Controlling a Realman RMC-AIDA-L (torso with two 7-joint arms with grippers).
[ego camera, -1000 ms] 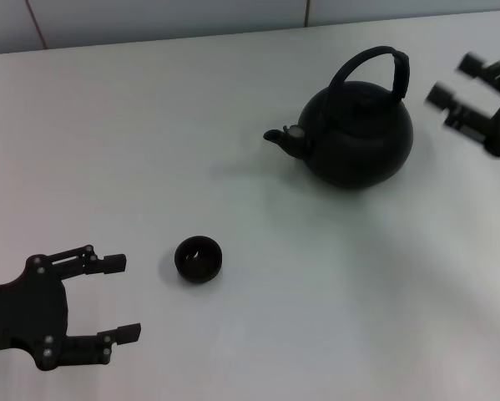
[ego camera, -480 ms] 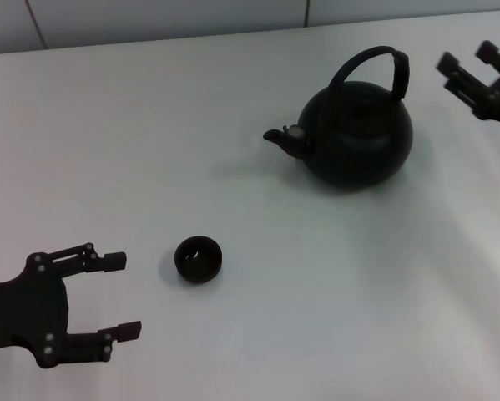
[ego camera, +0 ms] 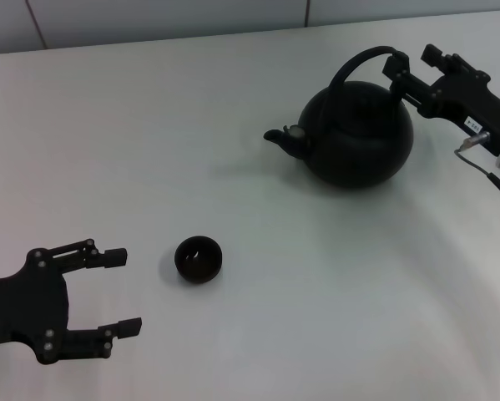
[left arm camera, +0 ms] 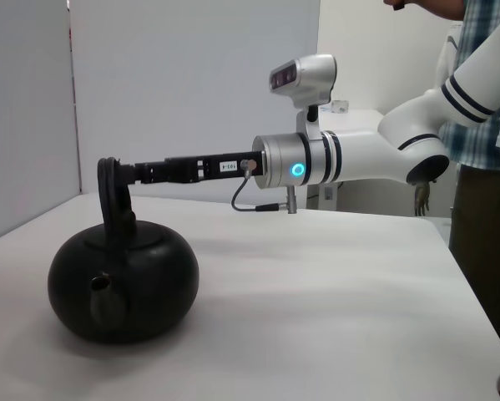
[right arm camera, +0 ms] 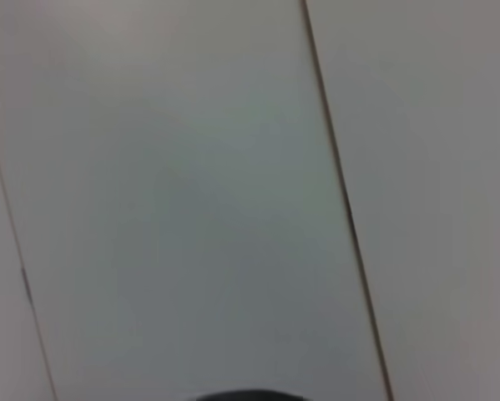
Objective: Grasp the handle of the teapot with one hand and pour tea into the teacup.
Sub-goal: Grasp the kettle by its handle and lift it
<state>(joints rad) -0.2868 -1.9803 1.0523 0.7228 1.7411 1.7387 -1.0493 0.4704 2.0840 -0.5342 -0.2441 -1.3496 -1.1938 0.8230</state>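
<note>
The black teapot (ego camera: 358,138) stands upright at the far right of the white table, spout pointing left; it also shows in the left wrist view (left arm camera: 124,284). My right gripper (ego camera: 411,60) is open at the top right end of the arched handle (ego camera: 362,60), one finger beside it; in the left wrist view (left arm camera: 128,173) its tips reach the handle's top. The small dark teacup (ego camera: 199,258) sits at the near left. My left gripper (ego camera: 124,291) is open and empty, left of the teacup. The right wrist view shows wall and, at its bottom edge, the dark top of the teapot.
The white table (ego camera: 233,125) ends at a tiled wall (ego camera: 166,17) behind the teapot. A person in a plaid shirt (left arm camera: 483,125) stands beyond the table's right side. The right arm's cable (ego camera: 483,163) hangs near the teapot.
My right gripper has swung in from the right edge, leftward to the teapot's handle. The teapot, the teacup and the left gripper have not moved.
</note>
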